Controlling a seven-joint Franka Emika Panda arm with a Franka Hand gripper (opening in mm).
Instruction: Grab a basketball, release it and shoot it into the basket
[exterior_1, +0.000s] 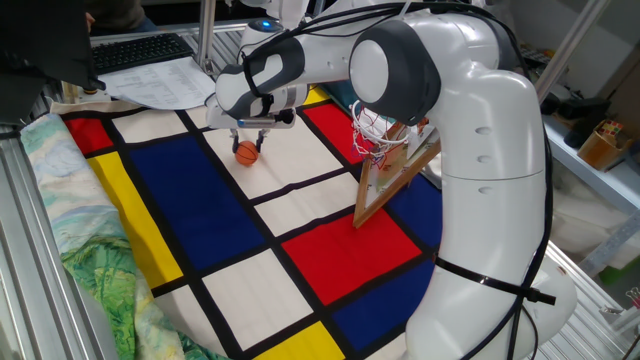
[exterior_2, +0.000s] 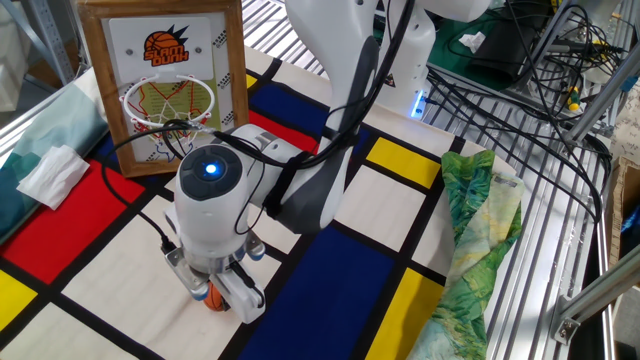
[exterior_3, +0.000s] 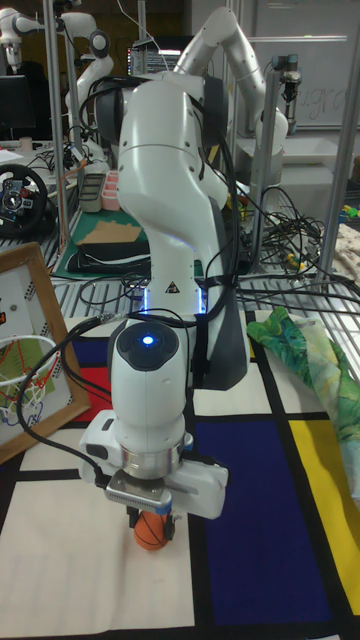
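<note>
We see the small orange basketball with thin dark seams (exterior_1: 246, 152) resting on a white panel of the tablecloth, toward the far side of the table in one fixed view, between the two dark fingers of the white arm's two-finger gripper (exterior_3: 152, 523), which stands straight down over it with its jaws closing toward the ball's sides. In the other fixed view only a sliver of the ball (exterior_2: 215, 297) shows under the gripper's body, where a blue light glows on top. Well apart from the ball stands the toy basket with a white rim, red-white-and-blue string net and wood-framed backboard (exterior_2: 163, 82), propped tilted on the cloth; the orange picture on its board carries lettering we read as "SLAM DUNK". The table is covered by a cloth of red, blue, yellow and white rectangles divided by black lines (exterior_1: 300, 250), and a crumpled green leaf-patterned fabric (exterior_2: 480, 240) lies along one edge. Beyond are metal frame rails, bundles of black cables (exterior_2: 520, 70) and a black keyboard (exterior_1: 135, 48).
</note>
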